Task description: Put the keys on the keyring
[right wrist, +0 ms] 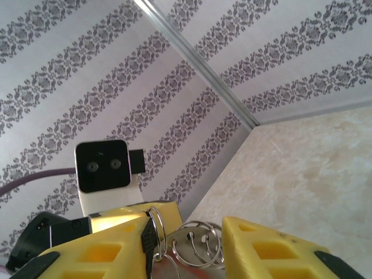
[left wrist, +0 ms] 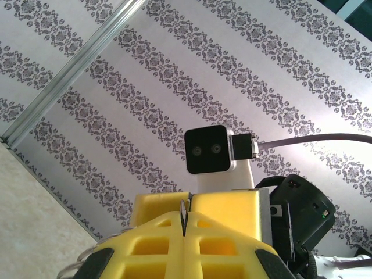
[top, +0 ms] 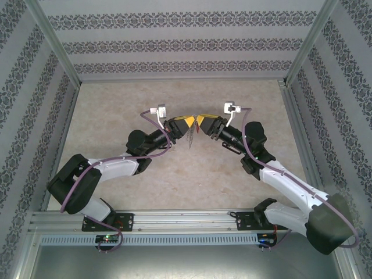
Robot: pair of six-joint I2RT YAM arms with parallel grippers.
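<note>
Both grippers meet above the middle of the table. My left gripper [top: 186, 124] [left wrist: 185, 225] is shut on the thin edge of the grey metal keyring [left wrist: 185, 210], which hangs below the fingers in the top view [top: 190, 138]. My right gripper [top: 201, 122] [right wrist: 186, 235] is open, its yellow fingers either side of the keyring [right wrist: 195, 250] and its row of small rings. One ring [right wrist: 157, 229] lies against the left-hand finger's pad. The red tag shows between the grippers.
The beige table [top: 116, 116] is walled on three sides by patterned panels with metal corner posts [top: 55, 43]. Each wrist view faces the other arm's camera block [left wrist: 207, 149] [right wrist: 103, 165]. The arm bases sit on the rail [top: 186, 221] at the near edge.
</note>
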